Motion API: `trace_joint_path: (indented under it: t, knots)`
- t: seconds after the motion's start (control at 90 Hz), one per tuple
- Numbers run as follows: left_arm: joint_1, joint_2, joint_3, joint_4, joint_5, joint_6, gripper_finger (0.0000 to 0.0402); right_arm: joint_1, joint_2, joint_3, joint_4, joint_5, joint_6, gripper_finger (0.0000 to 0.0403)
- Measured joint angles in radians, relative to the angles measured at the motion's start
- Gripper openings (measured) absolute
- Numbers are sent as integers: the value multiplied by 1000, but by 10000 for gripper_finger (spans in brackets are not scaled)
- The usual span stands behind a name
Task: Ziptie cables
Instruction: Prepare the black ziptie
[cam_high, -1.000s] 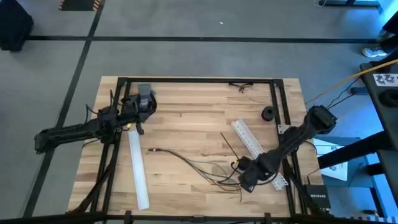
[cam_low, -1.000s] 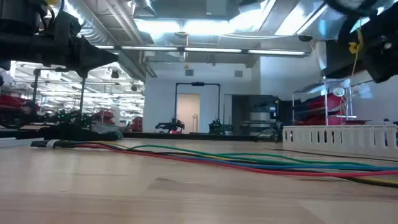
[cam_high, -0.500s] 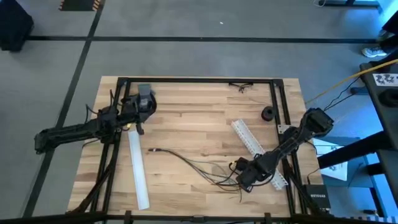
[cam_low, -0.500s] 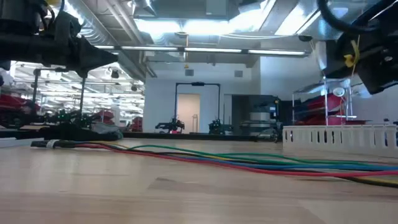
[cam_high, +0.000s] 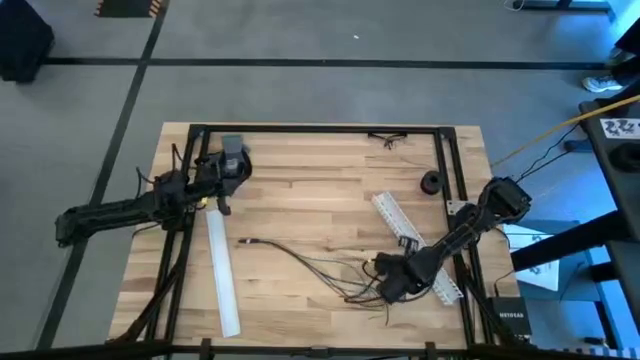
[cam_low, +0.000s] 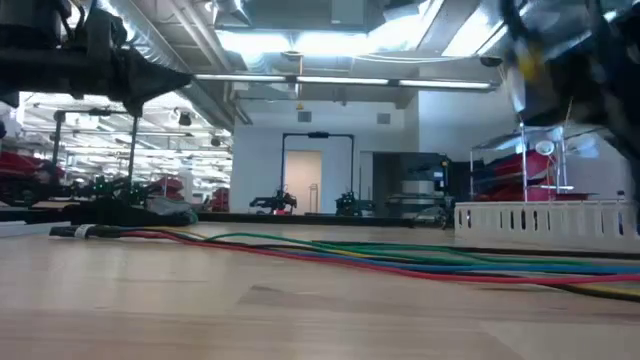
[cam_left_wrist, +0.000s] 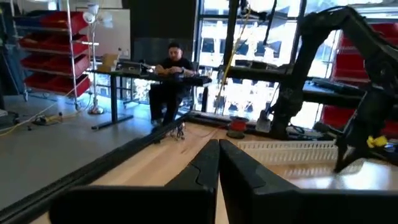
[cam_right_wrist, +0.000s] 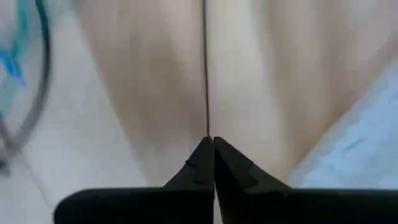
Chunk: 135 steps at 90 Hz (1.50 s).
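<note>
Ziptie (cam_right_wrist: 204, 68) is pinched between the closed fingertips of the right gripper (cam_right_wrist: 209, 142); in the right wrist view it goes straight away from the tips as one thin dark line over the blurred wood. In the high view this gripper (cam_high: 385, 281) is low at the near right part of the table (cam_high: 310, 180), its arm stretched from the right edge and bent down to the wood. The cables (cam_high: 325, 268) lie just beside it, spreading from the middle of the table toward the gripper, and their far ends are under it. The left gripper (cam_left_wrist: 217, 149) waits at the far left of the table, fingers pressed together and holding nothing. One white strip (cam_high: 221, 275) lies along the left side, another white strip (cam_high: 398, 222) lies slanted behind the right arm. A person (cam_left_wrist: 169, 74) sits at a desk in the room beyond.
</note>
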Motion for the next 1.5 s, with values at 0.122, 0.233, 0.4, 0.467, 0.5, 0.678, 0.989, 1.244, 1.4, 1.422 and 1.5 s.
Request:
trace_joint_path:
  t: [0.122,0.233,0.4,0.467,0.5,0.678,0.989,1.244,1.4,1.422,1.5]
  knots:
    - [-24,32,70,-43,1,9,5,1,0,52,-37,161,-115,0]
    - [-47,95,137,-95,0,5,5,-21,-1,56,-6,275,-201,0]
    - [-77,227,200,-151,0,4,5,-81,-2,57,12,224,-115,0]
    - [-85,277,202,-143,0,9,5,-110,-2,57,11,160,-82,5]
    - [-88,298,202,-145,0,10,5,-124,-2,57,11,115,-76,9]
    - [-103,396,202,-147,0,5,5,-146,-24,58,8,-20,-87,65]
    - [-121,453,202,-141,0,19,5,-127,-59,-45,70,-120,-116,141]
    - [-121,453,202,-140,0,28,5,-130,-65,-206,273,-167,-107,142]
    - [-121,452,202,-138,0,34,5,-130,-68,-254,323,-166,-98,132]
    - [-121,452,202,-138,0,36,5,-130,-70,-262,333,-166,-98,126]
    - [-121,452,202,-136,0,45,5,-130,-72,-279,359,-167,-98,99]
